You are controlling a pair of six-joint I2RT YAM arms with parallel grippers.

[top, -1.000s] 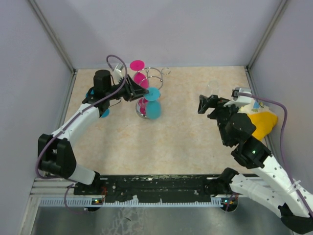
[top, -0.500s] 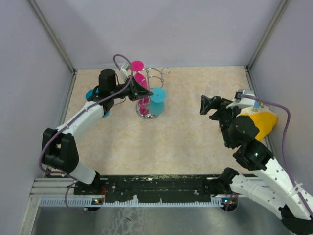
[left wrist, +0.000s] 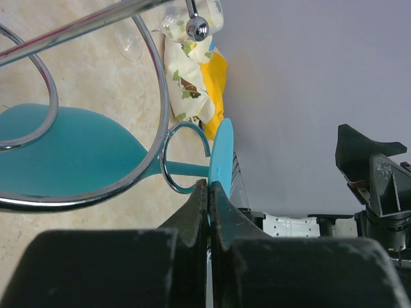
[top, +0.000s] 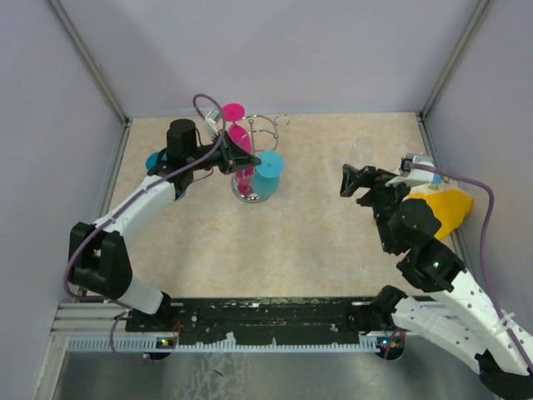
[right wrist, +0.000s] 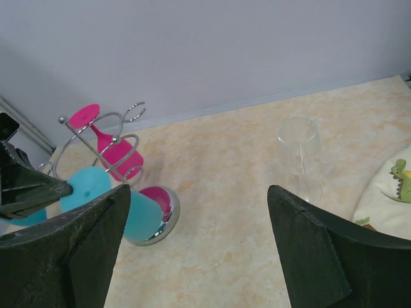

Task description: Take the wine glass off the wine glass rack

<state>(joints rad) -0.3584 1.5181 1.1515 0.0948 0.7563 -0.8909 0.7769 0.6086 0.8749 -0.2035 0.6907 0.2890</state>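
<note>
Left wrist: left tool (left wrist: 209,190) pinching teal wine glass (left wrist: 70,153) foot; stem inside rack (left wrist: 64,34) loop; right tool (right wrist: 199,190) spread.

Left hand (top: 251,158) pinched closed — right hand (top: 351,180) spread wide.

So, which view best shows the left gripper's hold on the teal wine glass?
The left wrist view: the left gripper pinches the teal wine glass by its foot's rim, stem through a loop of the wine glass rack. The top external view shows the foot small; the right wrist view, from afar.
</note>
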